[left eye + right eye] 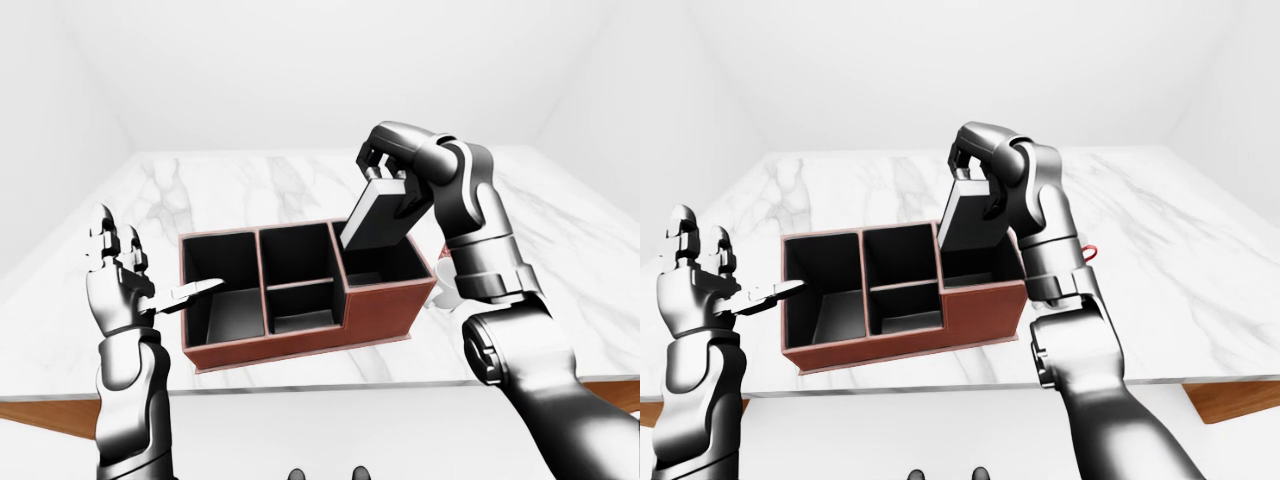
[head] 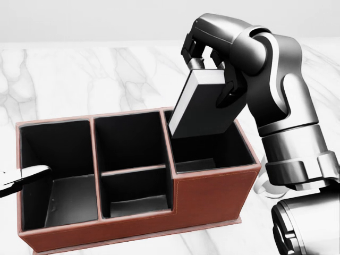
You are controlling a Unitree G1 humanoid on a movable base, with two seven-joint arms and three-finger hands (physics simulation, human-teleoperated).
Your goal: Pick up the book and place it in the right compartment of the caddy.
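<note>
While the right hand (image 2: 212,64) is clamped on the top end of the book (image 2: 204,106), the book hangs tilted just below those fingers, with its lower end dipping into the right compartment of the caddy (image 2: 212,183). It isn't resting on the compartment floor as far as I can tell; the bottom edge looks like it sits around rim level, leaning toward the divider side. The caddy is a reddish-brown box with black insides, sitting on the marble table (image 2: 79,79) directly under the hand.

Over on the other side, the left hand (image 1: 115,285) is raised, fingers spread apart, holding nothing, well to the left of the caddy in the left-eye view. One finger pokes over the caddy's left compartment. A bit of white mug (image 1: 447,297) peeks out beside the right forearm.
</note>
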